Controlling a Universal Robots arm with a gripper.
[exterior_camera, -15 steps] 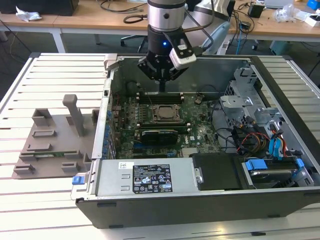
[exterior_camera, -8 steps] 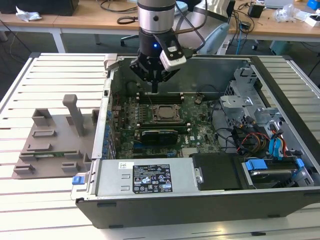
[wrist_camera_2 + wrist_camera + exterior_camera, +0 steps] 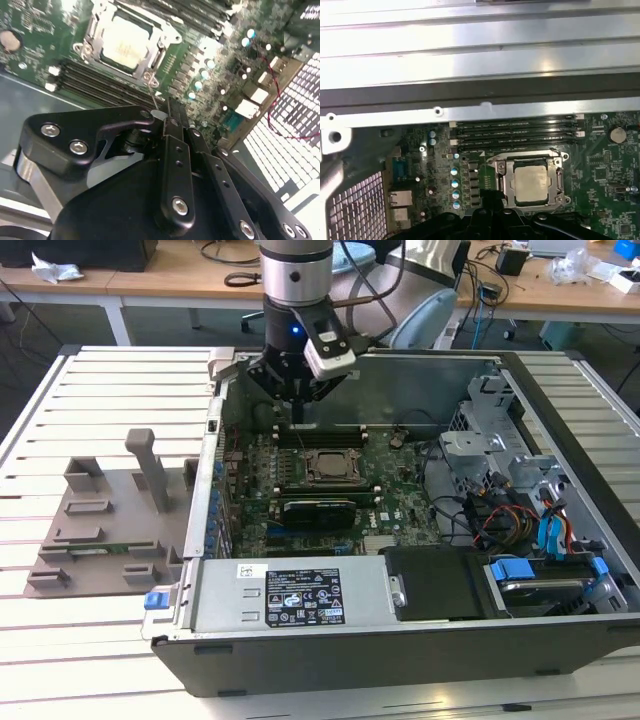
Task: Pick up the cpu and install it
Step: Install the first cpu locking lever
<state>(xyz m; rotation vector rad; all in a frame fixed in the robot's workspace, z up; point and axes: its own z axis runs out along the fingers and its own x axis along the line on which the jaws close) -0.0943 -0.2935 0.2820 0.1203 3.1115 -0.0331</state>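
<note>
Hovering with the gripper (image 3: 299, 400) closed on nothing above the memory slots (image 3: 517, 131) inside the open computer case (image 3: 400, 640), with the cpu (image 3: 534, 183) already sitting flat in its socket frame (image 3: 501, 182) just beside and below the fingertips.

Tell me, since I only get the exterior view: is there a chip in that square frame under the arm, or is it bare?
Observer: There is one. In the first wrist view the cpu lies flat inside the socket frame, silvery top up.
Operator: Is the claw carrying anything?
Observer: Not the cpu. In the second wrist view a thin metal lever runs from the frame's corner up to the gripper. I cannot tell whether it is gripped.
Operator: What sits beside the frame?
Observer: Four long dark memory slots, between the frame and the case wall.
</note>
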